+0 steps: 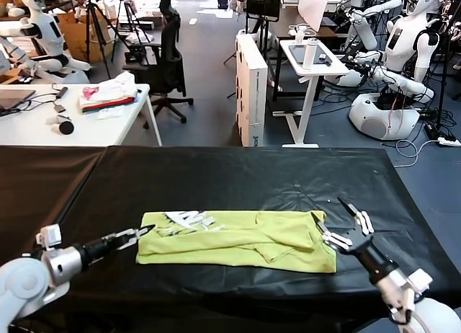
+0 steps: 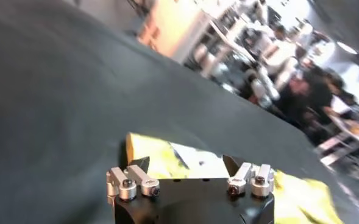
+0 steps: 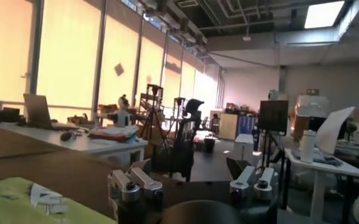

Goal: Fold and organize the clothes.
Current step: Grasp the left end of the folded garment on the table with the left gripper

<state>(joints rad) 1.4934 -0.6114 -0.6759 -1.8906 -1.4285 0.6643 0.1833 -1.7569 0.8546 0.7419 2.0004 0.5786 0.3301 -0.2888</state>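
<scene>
The lime-yellow T-shirt (image 1: 238, 239) lies folded into a long band on the black table (image 1: 238, 174), its white graphic (image 1: 189, 220) showing near its left end. My left gripper (image 1: 142, 233) is open at the shirt's left edge, low over the cloth. In the left wrist view the shirt (image 2: 167, 159) and its white print lie just beyond the open fingers (image 2: 133, 179). My right gripper (image 1: 338, 218) is open and empty, raised just beyond the shirt's right end. The right wrist view shows a corner of the shirt (image 3: 21, 201) beside its fingers (image 3: 133, 182).
Behind the black table stand a white desk (image 1: 108, 124) with a folded stack of garments (image 1: 108, 96), an office chair (image 1: 167, 59), a white box (image 1: 251, 88) and a small white stand (image 1: 313, 66). Other robots (image 1: 403, 52) stand at the back right.
</scene>
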